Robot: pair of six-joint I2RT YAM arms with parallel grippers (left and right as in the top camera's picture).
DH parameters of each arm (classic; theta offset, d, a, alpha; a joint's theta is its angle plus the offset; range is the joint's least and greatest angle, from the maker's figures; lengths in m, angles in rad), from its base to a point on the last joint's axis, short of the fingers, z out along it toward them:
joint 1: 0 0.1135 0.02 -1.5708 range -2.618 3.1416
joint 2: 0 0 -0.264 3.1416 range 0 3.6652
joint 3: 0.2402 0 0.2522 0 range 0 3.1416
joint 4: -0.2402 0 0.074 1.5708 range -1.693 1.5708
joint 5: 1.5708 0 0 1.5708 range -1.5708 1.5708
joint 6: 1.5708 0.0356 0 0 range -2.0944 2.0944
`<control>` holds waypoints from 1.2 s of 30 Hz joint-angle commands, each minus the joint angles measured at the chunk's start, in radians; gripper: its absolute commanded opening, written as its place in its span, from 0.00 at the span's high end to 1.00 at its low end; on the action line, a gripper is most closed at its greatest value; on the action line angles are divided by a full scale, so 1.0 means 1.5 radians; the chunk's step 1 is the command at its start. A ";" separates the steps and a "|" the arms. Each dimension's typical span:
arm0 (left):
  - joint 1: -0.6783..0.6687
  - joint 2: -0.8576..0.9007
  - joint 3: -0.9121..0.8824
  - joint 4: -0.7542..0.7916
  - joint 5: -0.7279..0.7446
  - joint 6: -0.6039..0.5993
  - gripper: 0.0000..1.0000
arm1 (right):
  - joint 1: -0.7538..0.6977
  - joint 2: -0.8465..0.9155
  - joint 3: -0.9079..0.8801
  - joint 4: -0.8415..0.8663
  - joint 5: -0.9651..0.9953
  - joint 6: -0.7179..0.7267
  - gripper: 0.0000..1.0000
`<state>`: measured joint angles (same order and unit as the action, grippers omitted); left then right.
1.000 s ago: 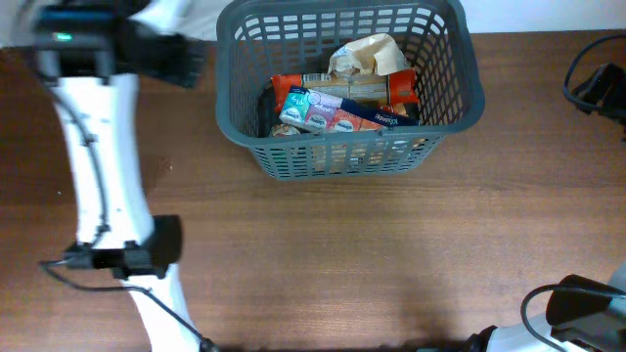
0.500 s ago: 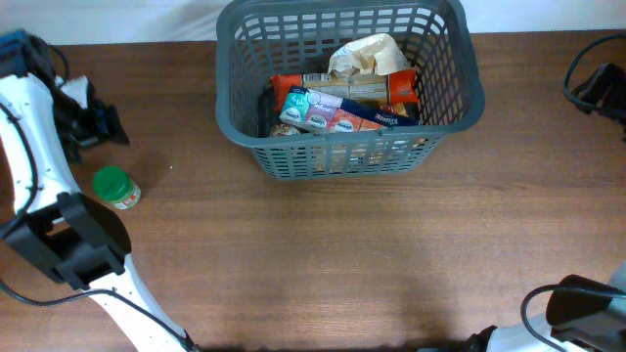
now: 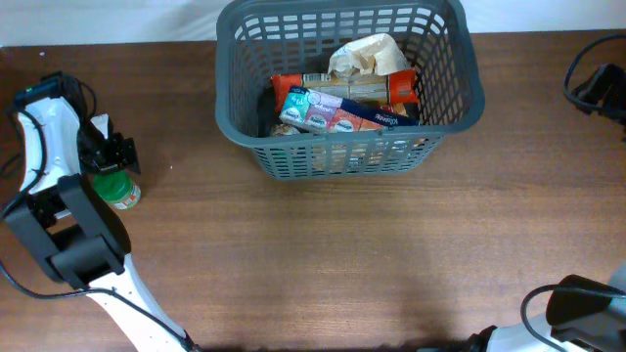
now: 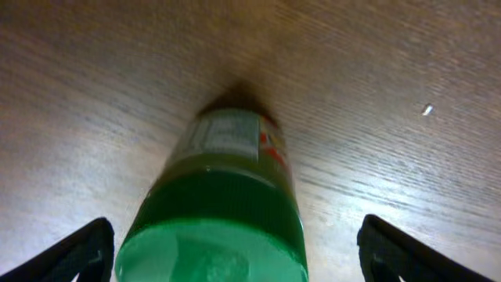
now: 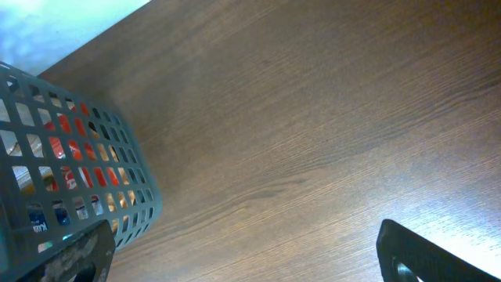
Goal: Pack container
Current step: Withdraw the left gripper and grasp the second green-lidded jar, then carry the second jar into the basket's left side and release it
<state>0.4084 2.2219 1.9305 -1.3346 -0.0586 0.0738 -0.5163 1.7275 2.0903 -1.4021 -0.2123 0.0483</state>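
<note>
The container is a dark grey slotted basket at the back middle of the table, holding several food packets. Its wall also shows at the left of the right wrist view. A small bottle with a green cap stands on the table at the far left. My left gripper is open right at the bottle. In the left wrist view the cap sits between the spread fingers, which do not touch it. My right gripper is open and empty over bare table, to the right of the container.
The brown wooden table stretches in front of the container. The left arm's white links run along the left edge. The right arm's dark parts sit at the far right, and its base at the lower right.
The left arm has swung from the upper left down to the bottle, which it hid a second ago. The open gripper now sits around the green cap. The right arm has not moved.
</note>
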 commanded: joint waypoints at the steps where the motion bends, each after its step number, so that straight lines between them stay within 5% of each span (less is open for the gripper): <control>1: 0.005 0.008 -0.030 0.017 -0.011 -0.001 0.18 | -0.001 -0.002 -0.004 0.002 -0.009 -0.002 0.01; 12: 0.005 0.056 -0.063 0.043 0.011 0.012 0.19 | -0.001 -0.002 -0.004 0.002 -0.008 -0.002 0.01; 25: 0.009 0.057 -0.065 0.035 0.011 0.011 0.38 | -0.001 -0.002 -0.004 0.002 -0.008 -0.002 0.01; 29: 0.009 0.056 -0.061 0.016 0.014 0.012 0.59 | -0.001 -0.002 -0.004 0.002 -0.008 -0.002 0.01; 31: 0.009 0.054 -0.043 0.001 0.042 0.025 0.95 | -0.001 -0.002 -0.004 0.002 -0.009 -0.002 0.01; 36: 0.003 0.033 0.071 -0.067 0.118 0.077 0.98 | -0.001 -0.002 -0.004 0.002 -0.008 -0.002 0.01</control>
<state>0.4137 2.2990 1.8946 -1.3956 0.0212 0.1196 -0.5163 1.7275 2.0903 -1.4017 -0.2123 0.0486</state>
